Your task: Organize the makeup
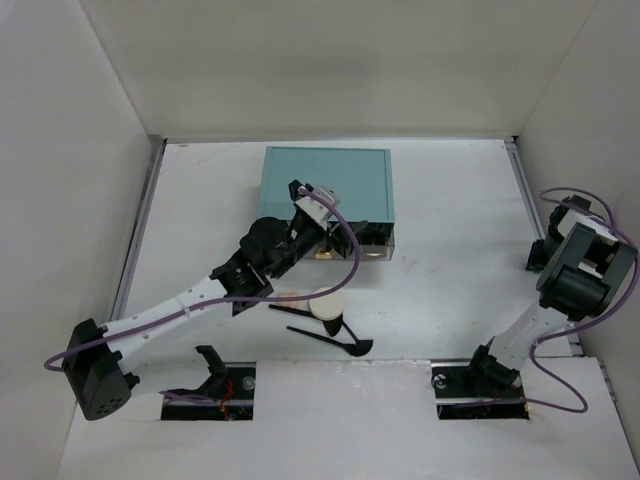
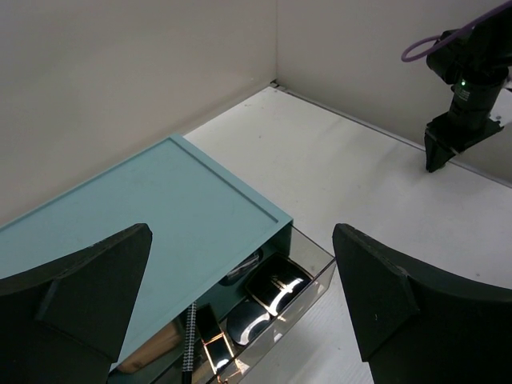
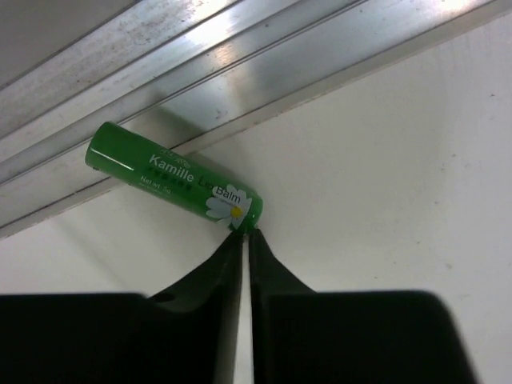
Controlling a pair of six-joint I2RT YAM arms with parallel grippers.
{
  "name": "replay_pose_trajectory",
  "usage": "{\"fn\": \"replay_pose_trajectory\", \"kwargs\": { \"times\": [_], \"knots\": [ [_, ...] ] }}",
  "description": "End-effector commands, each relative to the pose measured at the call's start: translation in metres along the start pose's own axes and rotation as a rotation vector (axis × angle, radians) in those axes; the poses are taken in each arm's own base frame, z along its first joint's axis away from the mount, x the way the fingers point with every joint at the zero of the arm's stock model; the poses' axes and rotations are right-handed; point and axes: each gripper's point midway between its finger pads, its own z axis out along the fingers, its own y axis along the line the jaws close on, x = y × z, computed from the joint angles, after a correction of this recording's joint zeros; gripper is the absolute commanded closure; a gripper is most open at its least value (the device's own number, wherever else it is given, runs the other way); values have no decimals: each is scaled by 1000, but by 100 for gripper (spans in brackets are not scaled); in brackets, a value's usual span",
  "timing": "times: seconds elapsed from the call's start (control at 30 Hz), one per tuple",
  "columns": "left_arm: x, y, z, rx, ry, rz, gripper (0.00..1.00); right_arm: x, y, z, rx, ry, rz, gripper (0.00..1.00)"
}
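My right gripper [image 3: 244,234] is shut, and its tips touch the end of a green lip balm tube [image 3: 172,180] that lies on the table beyond them, not between them. My left gripper [image 2: 242,232] hangs wide open and empty above the front edge of the teal drawer box [image 2: 144,232]. Below it, the clear drawer [image 2: 316,280] stands pulled out with a black compact [image 2: 280,284] and other dark makeup inside. In the top view a round cream puff [image 1: 330,308], a peach sponge [image 1: 290,296] and black brushes [image 1: 325,336] lie in front of the box [image 1: 326,180].
The lip balm rests against the aluminium rail [image 3: 208,88] along the table's right edge. White walls close in the table on three sides. The left arm [image 1: 200,300] stretches diagonally from its base toward the box.
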Motion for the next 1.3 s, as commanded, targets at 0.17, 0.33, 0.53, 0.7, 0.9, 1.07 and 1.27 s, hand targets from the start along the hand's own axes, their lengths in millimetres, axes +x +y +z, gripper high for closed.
{"fn": "replay_pose_trajectory", "kwargs": {
  "times": [0.17, 0.33, 0.53, 0.7, 0.9, 1.07, 1.27],
  "knots": [
    [-16, 4, -6, -11, -58, -18, 0, -8, 12, 3, -3, -76, -118, 82],
    [-13, 4, -7, -16, -52, -16, 0, -9, 15, -19, -51, -171, -248, 74],
    [-11, 1, -7, -4, -52, -18, 0, -18, 26, -67, -166, -299, -427, 44],
    [-11, -4, -4, 10, -60, -22, 0, -27, 27, -75, -176, -350, -486, 25],
    [-13, -3, -8, 3, -74, -24, 0, -36, 28, -47, -97, -331, -571, 13],
    [-13, -2, -10, -3, -77, -24, 0, -34, 31, -26, -75, -285, -621, 15],
    [-12, 1, -11, -12, -79, -24, 0, -31, 31, -3, -63, -229, -675, 28]
  ]
}}
